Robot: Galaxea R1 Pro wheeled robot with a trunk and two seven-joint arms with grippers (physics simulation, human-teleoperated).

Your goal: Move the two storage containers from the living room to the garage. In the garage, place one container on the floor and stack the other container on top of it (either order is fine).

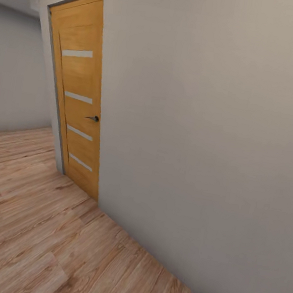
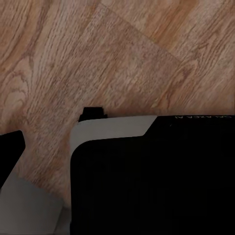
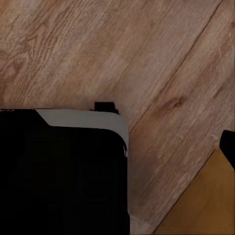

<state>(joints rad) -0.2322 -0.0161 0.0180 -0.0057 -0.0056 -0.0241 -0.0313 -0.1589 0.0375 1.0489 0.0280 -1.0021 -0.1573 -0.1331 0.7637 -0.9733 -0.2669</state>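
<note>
Head cam: I'm looking at a plain grey-white wall (image 1: 207,128) running from upper left down to lower right, view tilted. Set in it is a closed orange wooden door (image 1: 77,92) with four narrow pale horizontal strips and a small dark lever handle (image 1: 94,118) on its right edge. Light wood plank floor (image 1: 31,237) meets the wall base along a diagonal. A second wall (image 1: 11,71) sits further back at the left, in shade.

Left wrist cam: plank floor (image 2: 98,58) below, grain running diagonally. A large black block with a pale grey rounded corner (image 2: 112,128), robot body by the look of it, with a small black tab (image 2: 92,113) poking out at its edge. Another dark piece (image 2: 10,152) and a grey surface (image 2: 29,210) at one corner; can't tell what they are.

Right wrist cam: same floor (image 3: 122,49), same kind of black block with grey corner trim (image 3: 88,118) and small black tab (image 3: 105,106). An orange-tan flat patch (image 3: 205,205) at one corner, a dark bit (image 3: 229,144) just beside it.

Fingers on either arm: can't tell whether apart or together, can't make them out.

Containers: can't place them or give their long axis from these frames. Floor is wood plank, not concrete.
</note>
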